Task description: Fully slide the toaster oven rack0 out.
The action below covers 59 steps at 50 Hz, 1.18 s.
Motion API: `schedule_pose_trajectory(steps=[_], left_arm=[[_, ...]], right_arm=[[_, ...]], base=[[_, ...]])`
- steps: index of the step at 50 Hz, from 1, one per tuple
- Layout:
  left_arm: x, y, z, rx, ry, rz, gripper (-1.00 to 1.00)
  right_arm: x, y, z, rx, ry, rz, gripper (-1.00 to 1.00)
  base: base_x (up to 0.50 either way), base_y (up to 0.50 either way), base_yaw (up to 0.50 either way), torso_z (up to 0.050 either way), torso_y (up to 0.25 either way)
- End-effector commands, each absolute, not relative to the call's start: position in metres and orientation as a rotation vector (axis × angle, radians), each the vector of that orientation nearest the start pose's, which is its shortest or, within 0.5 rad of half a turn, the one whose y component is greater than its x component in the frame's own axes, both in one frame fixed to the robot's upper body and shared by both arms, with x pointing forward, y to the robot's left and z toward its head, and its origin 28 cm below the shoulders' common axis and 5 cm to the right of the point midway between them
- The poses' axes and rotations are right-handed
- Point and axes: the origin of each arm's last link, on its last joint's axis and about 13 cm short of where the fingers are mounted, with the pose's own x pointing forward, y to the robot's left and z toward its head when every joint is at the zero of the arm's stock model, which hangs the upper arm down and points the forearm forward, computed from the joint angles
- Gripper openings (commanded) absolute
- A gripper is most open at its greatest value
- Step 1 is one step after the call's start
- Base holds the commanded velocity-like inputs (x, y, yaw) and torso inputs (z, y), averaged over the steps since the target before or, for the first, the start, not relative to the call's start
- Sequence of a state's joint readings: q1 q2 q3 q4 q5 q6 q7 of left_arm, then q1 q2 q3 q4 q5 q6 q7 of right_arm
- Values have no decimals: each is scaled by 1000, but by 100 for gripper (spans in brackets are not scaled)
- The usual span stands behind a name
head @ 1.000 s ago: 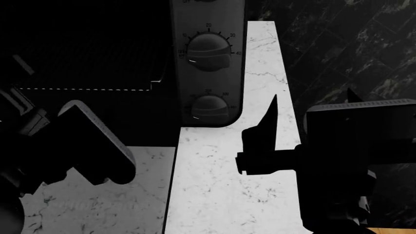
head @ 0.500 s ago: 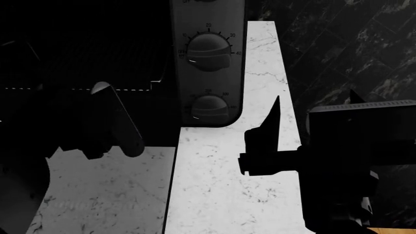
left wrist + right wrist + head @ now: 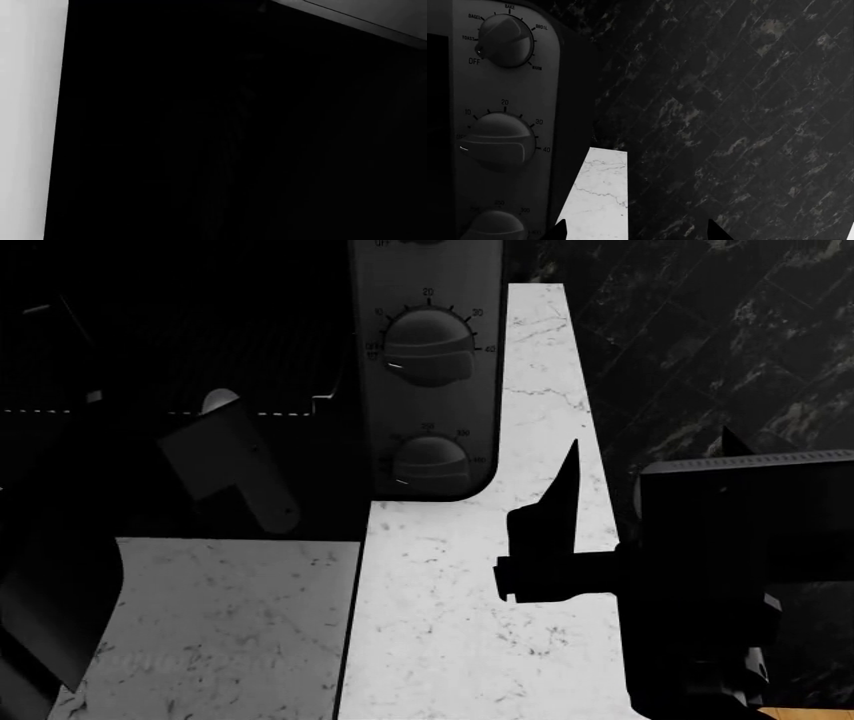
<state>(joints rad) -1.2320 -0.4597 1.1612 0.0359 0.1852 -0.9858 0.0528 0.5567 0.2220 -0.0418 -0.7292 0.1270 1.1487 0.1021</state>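
The toaster oven's grey control panel (image 3: pixel 427 370) with round knobs stands at the centre of the head view and also shows in the right wrist view (image 3: pixel 500 125). The rack0 (image 3: pixel 200 360) lies in the oven's dark opening; its pale dotted front edge (image 3: pixel 160 411) steps up at the right end. My left gripper (image 3: pixel 80 350) reaches over the rack into the dark opening, and its jaws do not show. The left wrist view is almost all black. My right gripper (image 3: pixel 554 520) hangs open and empty over the counter, right of the panel, its fingertips (image 3: pixel 560 230) apart.
A marbled white counter (image 3: pixel 454 620) runs beneath and to the right of the oven. A dark marbled tile wall (image 3: pixel 694 350) stands at the right, also in the right wrist view (image 3: pixel 727 100). My left arm's grey link (image 3: pixel 227 465) crosses the rack's front edge.
My left arm has swung up and forward from the counter into the oven opening. The rack's dotted front edge sits slightly higher in the head view. The right arm has barely moved.
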Motion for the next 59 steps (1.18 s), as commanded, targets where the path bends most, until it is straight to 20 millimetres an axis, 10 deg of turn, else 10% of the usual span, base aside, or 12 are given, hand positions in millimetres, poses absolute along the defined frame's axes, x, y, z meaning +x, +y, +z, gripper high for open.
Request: schedule_pose_trajectory(steps=[1,34,35,59], left_arm=[[319,206,236,1269,-68,-121,-100],[183,208,248,1297,-319,-10,-100],[181,208,248,1298,-323,10,100],[107,226,273,1243,-481,175,100]], right_arm=[[243,-123,207,-164,-129,-51,100],[244,-123,204,-162,-119,-37,100],[244,-123,204,-164,-117,-36,100],[244,-116,207,-172,-121,-24,100]], base=[[0,0,0,0,0],[0,-1,-2,0,1],[0,0,0,0,11],[0,0,0,0,1]])
